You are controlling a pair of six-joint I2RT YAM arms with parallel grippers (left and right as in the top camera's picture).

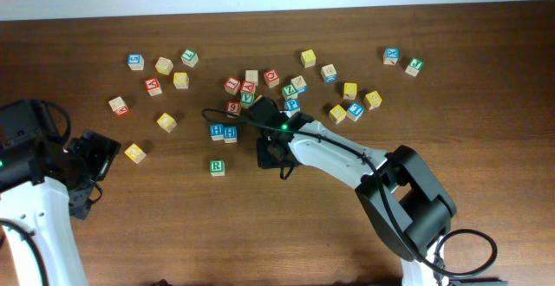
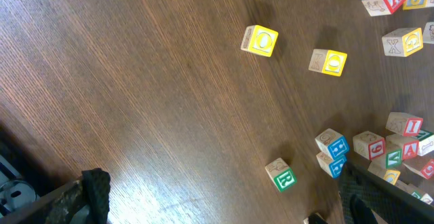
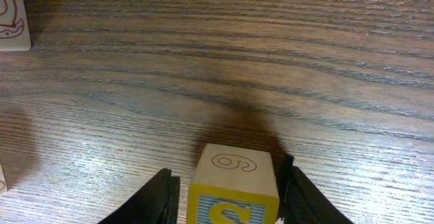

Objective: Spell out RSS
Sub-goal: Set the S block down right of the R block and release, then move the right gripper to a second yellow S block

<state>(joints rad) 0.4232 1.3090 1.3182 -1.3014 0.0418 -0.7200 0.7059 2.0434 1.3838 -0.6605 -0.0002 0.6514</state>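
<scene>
One S cube [image 3: 234,193] sat between the opening fingers of the right pincer [image 3: 227,176], its yellow letter face toward the wrist camera, at the near edge of the other cubes [image 1: 299,84] scattered mid-desk [image 1: 173,234]. The R cube [image 1: 217,166] stood alone on the desk, left of that pincer and closer to the robot, so the right arm was the nearer one. The left pincer [image 1: 97,154] hung well off to the left; it was open.
</scene>
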